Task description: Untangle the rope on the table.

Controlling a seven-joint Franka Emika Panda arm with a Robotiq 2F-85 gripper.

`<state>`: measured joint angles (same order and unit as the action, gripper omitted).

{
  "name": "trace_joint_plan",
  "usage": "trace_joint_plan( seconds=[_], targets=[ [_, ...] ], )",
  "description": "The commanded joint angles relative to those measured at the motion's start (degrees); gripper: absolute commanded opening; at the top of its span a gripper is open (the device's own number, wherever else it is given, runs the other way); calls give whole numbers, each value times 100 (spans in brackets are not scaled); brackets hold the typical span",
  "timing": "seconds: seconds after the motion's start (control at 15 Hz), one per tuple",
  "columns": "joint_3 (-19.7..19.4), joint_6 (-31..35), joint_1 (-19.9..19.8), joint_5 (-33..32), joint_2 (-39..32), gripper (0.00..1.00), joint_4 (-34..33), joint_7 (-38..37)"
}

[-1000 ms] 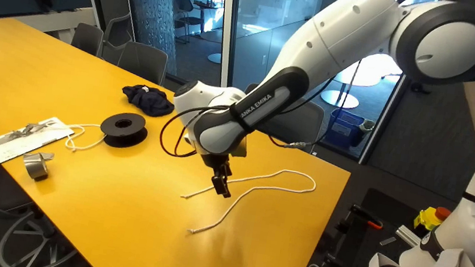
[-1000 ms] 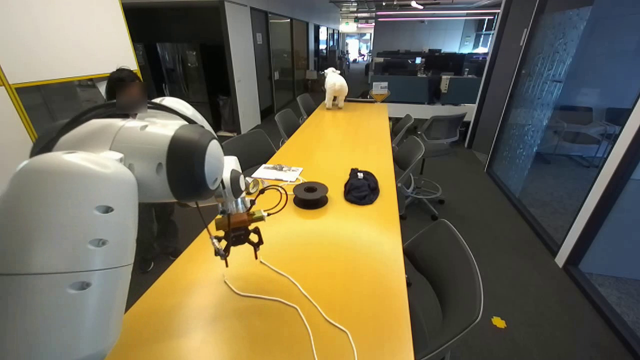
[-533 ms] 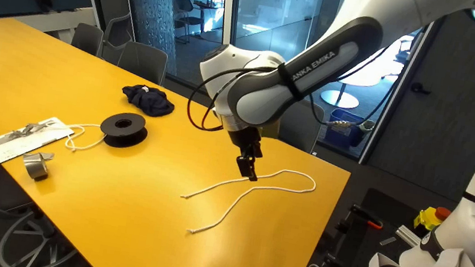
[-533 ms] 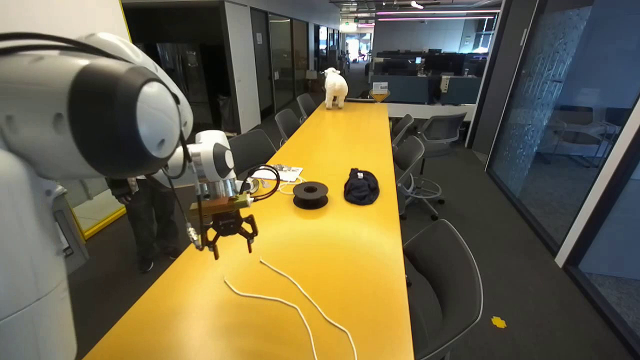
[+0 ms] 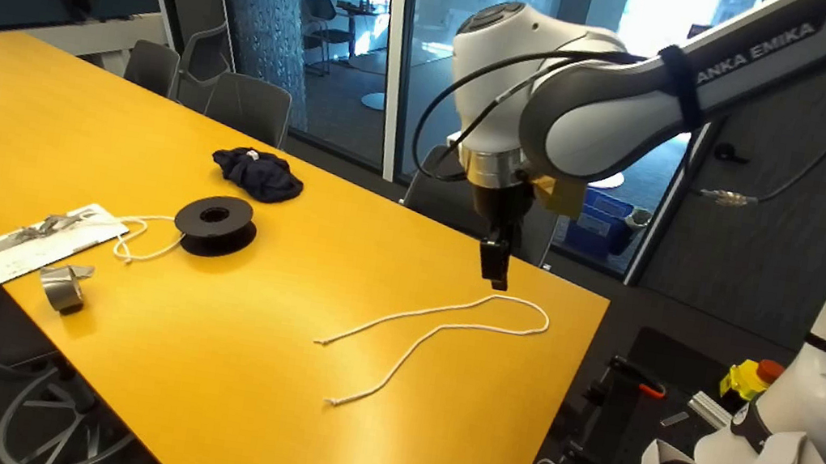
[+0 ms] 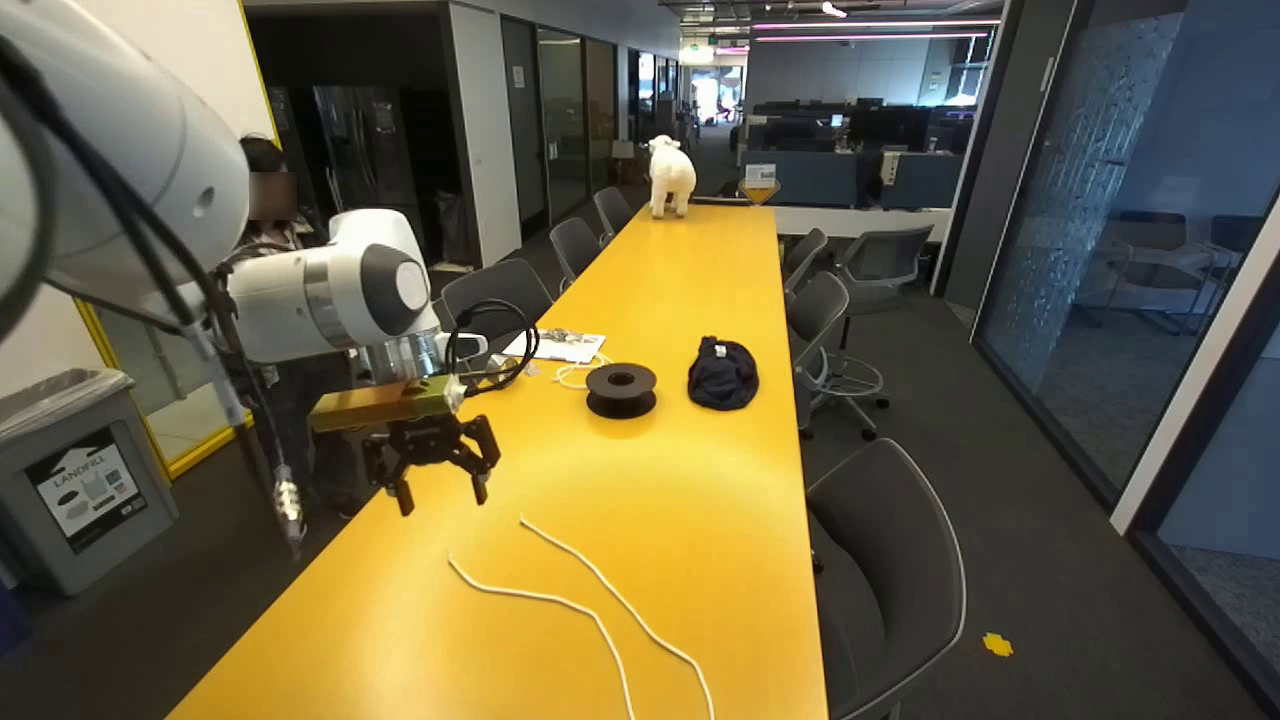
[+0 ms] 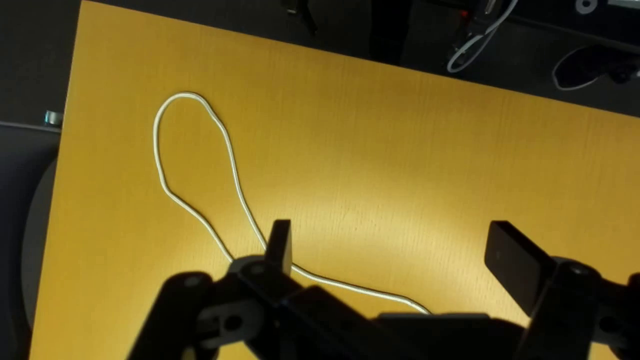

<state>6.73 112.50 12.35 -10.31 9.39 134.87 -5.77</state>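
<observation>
The whitish rope lies on the yellow-orange table as one long bend, its two ends apart and its strands not crossing. In an exterior view both ends of the rope show, while its bend runs out of the bottom of that picture. My gripper hangs above the table with its fingers wide apart and nothing between them. In the wrist view the bend of the rope is at upper left; the gripper's body and left finger cover parts of the strands and both ends.
A black spool, a white card with a cord, a tape roll and a dark cloth lie farther along the table. Chairs line its sides. A white plush animal stands at the far end; a person is behind the arm.
My gripper has risen and drawn back towards the robot's base, away from the rope's ends, staying open throughout. The rope has not moved.
</observation>
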Motion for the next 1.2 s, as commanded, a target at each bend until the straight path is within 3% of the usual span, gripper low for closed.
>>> trace_joint_plan(
  seconds=[0.0, 0.27, 0.6, 1.13],
  targets=[
    [-101, 299, -215, 484, 1388, 100, 964, 298],
    [-412, 221, -308, 646, 2026, 100, 1203, 1144],
    [-564, 325, -364, 505, 2315, 100, 1371, 1741],
    [-511, 373, -442, 523, 2150, 100, 1360, 1635]
  ],
)
